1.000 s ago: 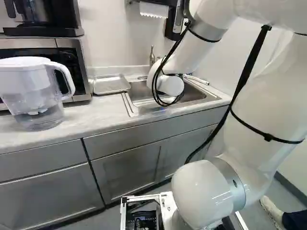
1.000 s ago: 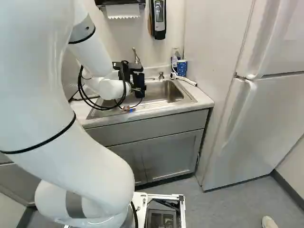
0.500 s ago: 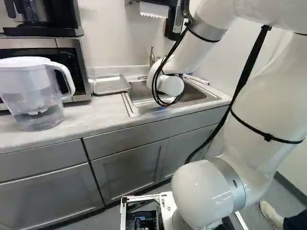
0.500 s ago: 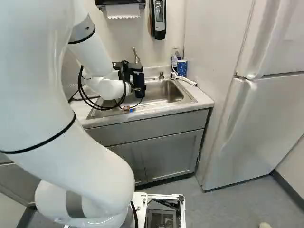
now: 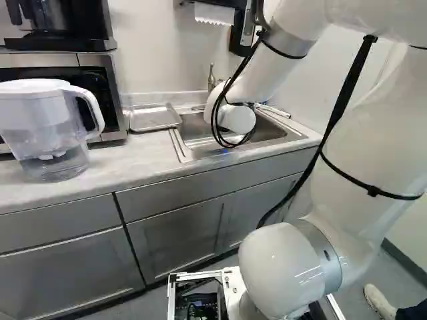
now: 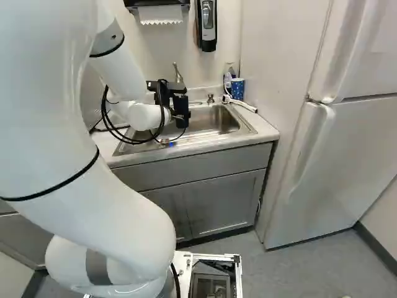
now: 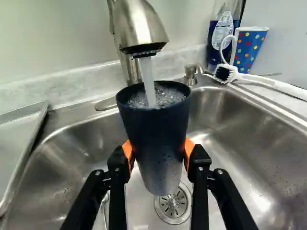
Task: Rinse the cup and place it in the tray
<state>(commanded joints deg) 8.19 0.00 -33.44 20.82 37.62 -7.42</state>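
No real shift in the arm [image 5: 373, 133] since the earlier frame. Clamped on the cup [image 7: 156, 143] with both fingers [image 7: 189, 148], near the sink's [image 7: 230, 120] back edge. Rinsing under the faucet [image 7: 139, 24], maybe nearly full, hard to tell through froth. Yet to reach the tray [image 5: 155, 119].

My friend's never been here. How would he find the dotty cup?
Find the big metal sink, then the white scrubbing brush at its edge. Just past the brush, beside a bottle, stands a blue cup with a white rim. It has colourful dots, but the dark cup in the robot's hand doesn't.
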